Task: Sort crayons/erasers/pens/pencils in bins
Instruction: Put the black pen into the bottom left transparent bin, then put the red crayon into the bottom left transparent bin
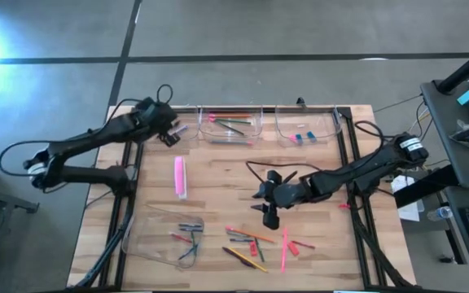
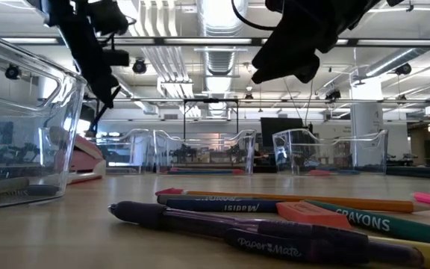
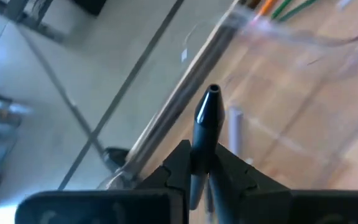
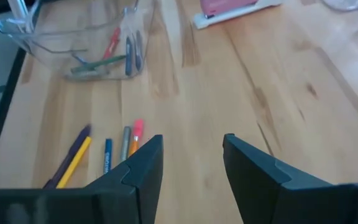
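left wrist view: left end effector (image 3: 205,163) clamped on a dark pen (image 3: 206,121); right end effector (image 4: 191,165) fingers apart, empty.

Low view: near bin (image 2: 21,119) cut off by the frame's edge, contents blurred behind its clear wall; far bins' (image 2: 200,153) contents too small to identify; foreground pen (image 2: 222,228) cropped below; left wrist view: bin (image 3: 303,56) blurred.

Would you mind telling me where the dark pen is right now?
The dark pen is pinched in the left claw, at the table's far-left corner above a clear bin.
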### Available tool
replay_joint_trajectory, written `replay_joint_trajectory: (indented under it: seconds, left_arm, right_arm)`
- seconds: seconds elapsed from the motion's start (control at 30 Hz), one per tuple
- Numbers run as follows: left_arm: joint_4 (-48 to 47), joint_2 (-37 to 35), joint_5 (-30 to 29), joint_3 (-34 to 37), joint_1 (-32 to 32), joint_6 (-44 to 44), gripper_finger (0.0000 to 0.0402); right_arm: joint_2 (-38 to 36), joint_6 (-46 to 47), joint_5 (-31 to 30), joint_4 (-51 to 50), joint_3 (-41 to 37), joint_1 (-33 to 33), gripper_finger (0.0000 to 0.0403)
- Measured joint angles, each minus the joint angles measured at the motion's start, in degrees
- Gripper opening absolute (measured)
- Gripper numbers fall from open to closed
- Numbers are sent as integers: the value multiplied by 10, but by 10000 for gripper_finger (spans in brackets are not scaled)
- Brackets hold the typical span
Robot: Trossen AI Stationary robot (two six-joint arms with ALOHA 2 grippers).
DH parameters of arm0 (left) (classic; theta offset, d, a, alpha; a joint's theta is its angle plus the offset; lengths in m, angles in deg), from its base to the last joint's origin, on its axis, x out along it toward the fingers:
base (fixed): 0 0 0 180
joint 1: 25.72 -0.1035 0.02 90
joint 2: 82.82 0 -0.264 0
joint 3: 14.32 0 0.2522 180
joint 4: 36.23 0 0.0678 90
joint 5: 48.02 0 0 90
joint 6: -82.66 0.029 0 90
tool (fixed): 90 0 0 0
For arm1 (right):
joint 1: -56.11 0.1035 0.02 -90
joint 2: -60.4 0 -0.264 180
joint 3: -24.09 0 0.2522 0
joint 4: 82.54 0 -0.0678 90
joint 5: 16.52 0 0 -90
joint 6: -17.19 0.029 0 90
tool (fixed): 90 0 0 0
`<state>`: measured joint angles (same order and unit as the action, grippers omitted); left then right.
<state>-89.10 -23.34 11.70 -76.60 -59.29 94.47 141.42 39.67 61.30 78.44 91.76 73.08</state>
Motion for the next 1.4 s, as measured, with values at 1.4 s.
replay_joint_trajectory:
  seconds: [1.4]
  left_arm:
    - [882, -299, 332, 440, 317, -347, 157]
  right_arm:
    - [-21, 114, 18, -166, 2, 99, 150]
